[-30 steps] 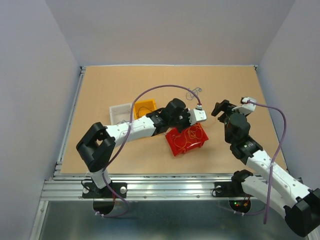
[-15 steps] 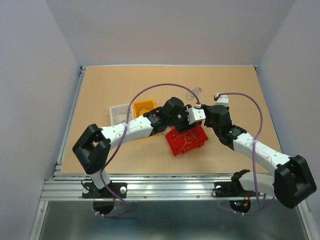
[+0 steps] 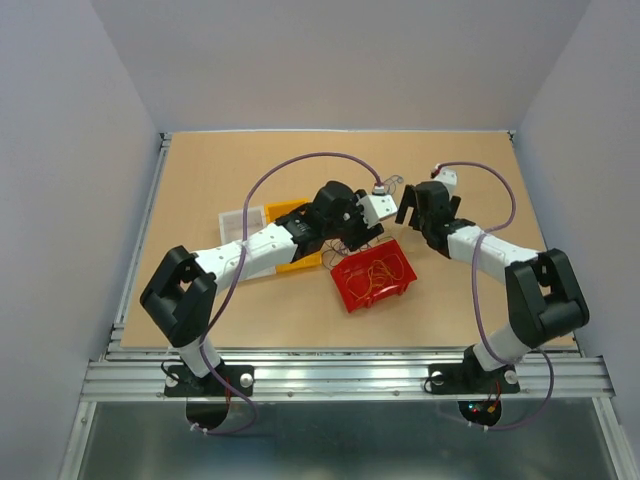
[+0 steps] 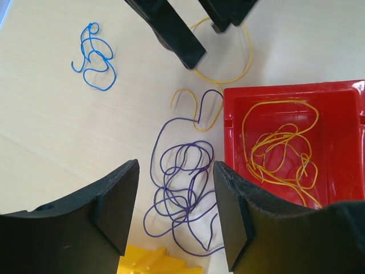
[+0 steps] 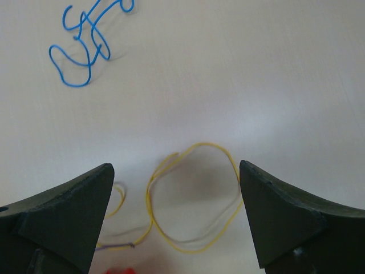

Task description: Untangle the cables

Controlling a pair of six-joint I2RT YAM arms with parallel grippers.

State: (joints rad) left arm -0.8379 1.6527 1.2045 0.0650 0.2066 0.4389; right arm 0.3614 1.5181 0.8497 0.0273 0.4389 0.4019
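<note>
A purple cable tangle [image 4: 182, 182] lies on the table between the fingers of my open left gripper [image 4: 175, 185], which hovers above it [image 3: 352, 233]. A yellow cable loop [image 5: 194, 200] lies between the fingers of my open right gripper [image 5: 175, 171], just beyond the purple tangle [image 4: 228, 68]. One end of it runs down to the purple tangle. A small blue cable tangle [image 4: 94, 57] lies apart, farther out [image 5: 85, 48] [image 3: 388, 186]. My right gripper [image 3: 412, 208] faces the left one, and its black fingers [image 4: 174, 31] show in the left wrist view.
A red bin [image 3: 345, 297] holding several yellow cables [image 4: 279, 154] sits right of the purple tangle, its rim [image 4: 285, 91] close to my left gripper. A yellow bin [image 3: 285, 212] lies under the left arm. A white bin [image 3: 243, 222] sits beside it.
My right arm has swung left and forward to the yellow loop. My left gripper has moved from over the red bin back and left to the purple tangle.
</note>
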